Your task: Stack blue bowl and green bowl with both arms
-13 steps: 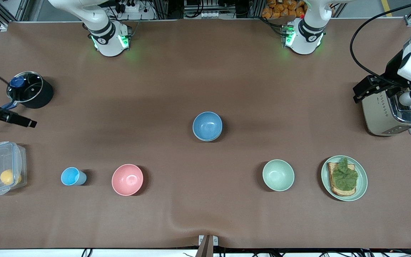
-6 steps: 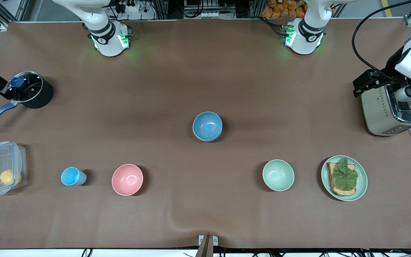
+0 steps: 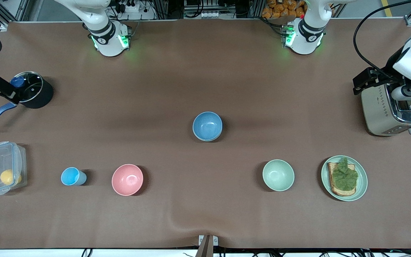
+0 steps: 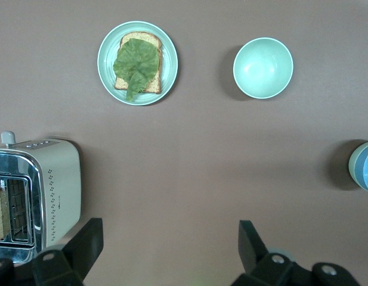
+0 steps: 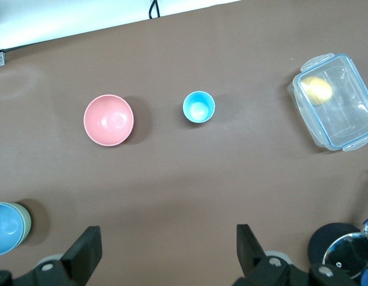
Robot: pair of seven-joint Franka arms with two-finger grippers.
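Round matte blue bowl (image 3: 207, 125) nested in green bowl (image 4: 352, 164); both claws (image 4: 166, 241) (image 5: 167, 245) wide open, empty.

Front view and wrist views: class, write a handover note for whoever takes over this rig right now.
Left tool: open, holding nothing, up in the air by the toaster.
Right tool: open, holding nothing, up by the black pot.
Blue bowl: mid-table, nested inside the green bowl.
Done: the stack appears complete.
Left: probably nothing; both arms are at the table's ends.
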